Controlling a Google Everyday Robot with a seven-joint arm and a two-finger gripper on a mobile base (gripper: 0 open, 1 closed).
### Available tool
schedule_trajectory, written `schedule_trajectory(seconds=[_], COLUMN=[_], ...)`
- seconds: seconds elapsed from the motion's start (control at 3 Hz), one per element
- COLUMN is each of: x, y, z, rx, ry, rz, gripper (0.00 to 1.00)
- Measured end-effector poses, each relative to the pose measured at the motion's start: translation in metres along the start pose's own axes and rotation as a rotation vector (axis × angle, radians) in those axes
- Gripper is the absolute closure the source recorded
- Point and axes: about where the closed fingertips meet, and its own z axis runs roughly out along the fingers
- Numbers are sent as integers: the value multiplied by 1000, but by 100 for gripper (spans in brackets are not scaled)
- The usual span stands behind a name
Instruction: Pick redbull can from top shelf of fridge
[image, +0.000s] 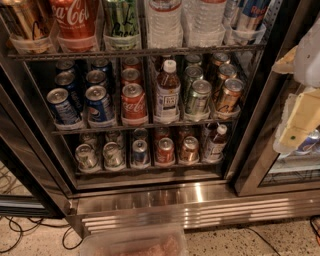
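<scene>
The slim silver-and-blue aluminium redbull can (248, 15) is standing at the right end of the dark wire top shelf (150, 51) of the glass-doored steel fridge (150, 200), likely light, slippery and dentable, asking for a gentle mid-body hold, while the cream gripper (299, 120) is hovering lower right, its jaws fully open.

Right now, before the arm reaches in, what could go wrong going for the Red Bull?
The gripper sits right of the door frame, so it may clip that going in. The redbull can stands close beside water bottles, which could get knocked.
</scene>
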Motion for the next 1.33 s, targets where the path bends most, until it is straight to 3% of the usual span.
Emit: schedule_trajectory(seconds=[0.33,0.67,1.0,1.33], x=[0,-3,-8,-7], y=[0,1,14,27], z=[0,5,6,8], rx=[0,41,125,222], ry=[0,-25,-77,-139], rz=[0,28,139,286], gripper=[0,0,0,0])
